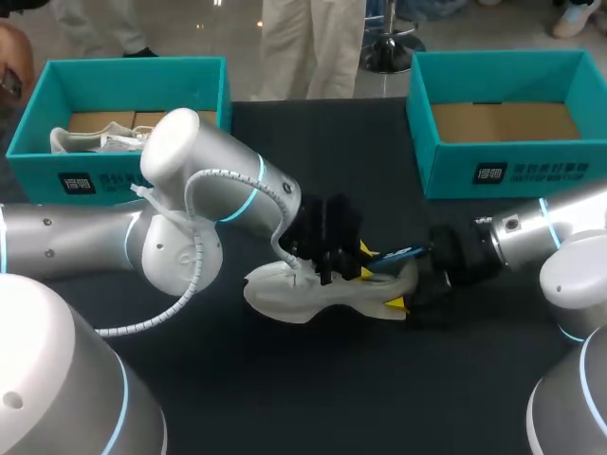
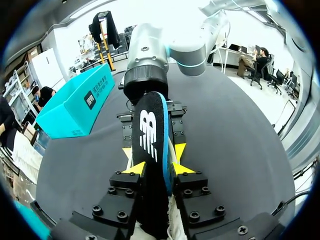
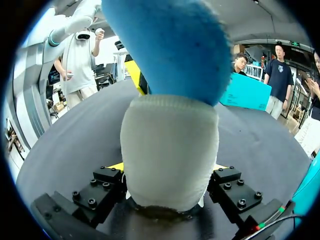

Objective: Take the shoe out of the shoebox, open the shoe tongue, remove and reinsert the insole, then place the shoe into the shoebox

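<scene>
A white shoe stands on its sole mid-table. My left gripper reaches over the shoe's opening. In the left wrist view my left gripper is shut on the black, blue-edged insole, which stands on edge between its yellow tips. White shoe fabric shows under the fingers. My right gripper is at the heel end. Seen from the right wrist, the white heel fills my right gripper, whose fingers press it from both sides. The blue insole sticks out just beyond the heel.
A teal shoebox at the back left holds another white shoe. A second teal shoebox at the back right shows only its cardboard floor. The two arms meet closely over the shoe.
</scene>
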### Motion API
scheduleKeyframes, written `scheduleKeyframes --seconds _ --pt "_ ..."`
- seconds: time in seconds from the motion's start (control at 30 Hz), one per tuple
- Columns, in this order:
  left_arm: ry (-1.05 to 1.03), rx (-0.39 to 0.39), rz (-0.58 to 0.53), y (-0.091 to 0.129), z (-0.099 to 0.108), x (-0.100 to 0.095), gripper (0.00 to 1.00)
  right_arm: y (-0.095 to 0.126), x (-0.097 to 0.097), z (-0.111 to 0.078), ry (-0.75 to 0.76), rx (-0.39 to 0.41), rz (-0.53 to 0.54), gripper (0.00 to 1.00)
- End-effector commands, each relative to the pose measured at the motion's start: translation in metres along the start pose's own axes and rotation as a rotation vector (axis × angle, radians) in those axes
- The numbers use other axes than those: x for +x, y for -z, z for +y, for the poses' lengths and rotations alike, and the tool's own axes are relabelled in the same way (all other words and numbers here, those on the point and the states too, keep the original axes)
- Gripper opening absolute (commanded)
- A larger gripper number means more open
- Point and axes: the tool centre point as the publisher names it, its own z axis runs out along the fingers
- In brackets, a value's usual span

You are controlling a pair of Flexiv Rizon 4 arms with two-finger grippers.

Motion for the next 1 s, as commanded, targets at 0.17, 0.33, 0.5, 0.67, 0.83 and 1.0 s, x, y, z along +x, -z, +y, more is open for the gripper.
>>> scheduleKeyframes --seconds 0.17,0.33,0.5,0.67,0.83,1.0 --pt "0.017 -0.023 -0.034 -0.006 0.004 -0.003 0.0 -0.002 0.0 0.0 -0.001 0.004 -0.001 0.0" --pt "0.02 0.006 -0.014 0.003 0.001 0.002 0.0 -0.002 0.0 0.0 -0.001 0.004 -0.001 0.0" --pt "0.033 0.047 0.017 0.012 -0.004 0.004 0.0 -0.002 0.0 0.0 -0.001 0.004 -0.001 0.0" --pt "0.055 0.1 0.056 0.021 -0.011 0.003 0.0 -0.002 0.0 0.0 -0.001 0.004 -0.001 0.0" --pt "0.069 0.157 0.091 0.034 -0.021 0.002 0.0 -0.002 0.0 0.0 -0.001 0.004 -0.001 0.0" --pt "0.072 0.179 0.127 0.041 -0.028 0.002 0.0 -0.002 0.0 0.0 -0.001 0.004 -0.001 0.0"
